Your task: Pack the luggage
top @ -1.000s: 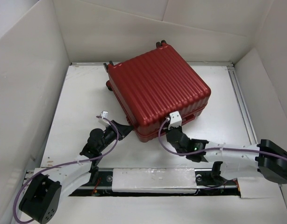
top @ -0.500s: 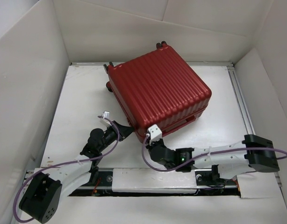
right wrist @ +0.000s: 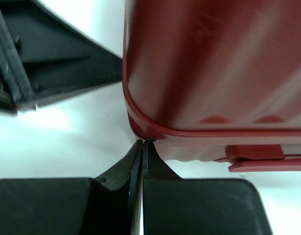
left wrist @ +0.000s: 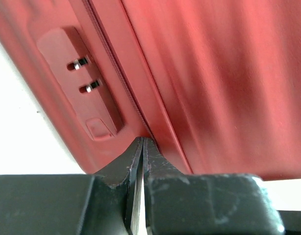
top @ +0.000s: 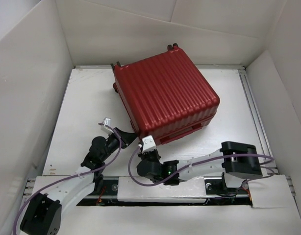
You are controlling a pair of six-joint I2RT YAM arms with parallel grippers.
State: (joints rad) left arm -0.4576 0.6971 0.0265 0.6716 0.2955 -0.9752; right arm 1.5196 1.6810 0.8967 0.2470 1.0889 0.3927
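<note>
White surface (top: 87,105) shows on both sides of shut suitcase (top: 166,95); left fingers (left wrist: 120,170) and right fingers (right wrist: 119,169), each pressed closed, touch its near corner seam.

The luggage (top: 166,98) is dark red all over, its shell patterned with close parallel ribs. The small wheels (top: 172,47) at its far edge are dark, and the lock plate (left wrist: 84,93) on its side is the same red with two silvery tabs (left wrist: 81,62). The bench (top: 87,107) and the walls (top: 33,73) round it are plain white, while the left arm (top: 72,186) and right arm (top: 199,164) are white with black joints and black jaws, each trailing a purple cable (top: 67,172), and a small green light (top: 169,171) shows on the right arm.
</note>
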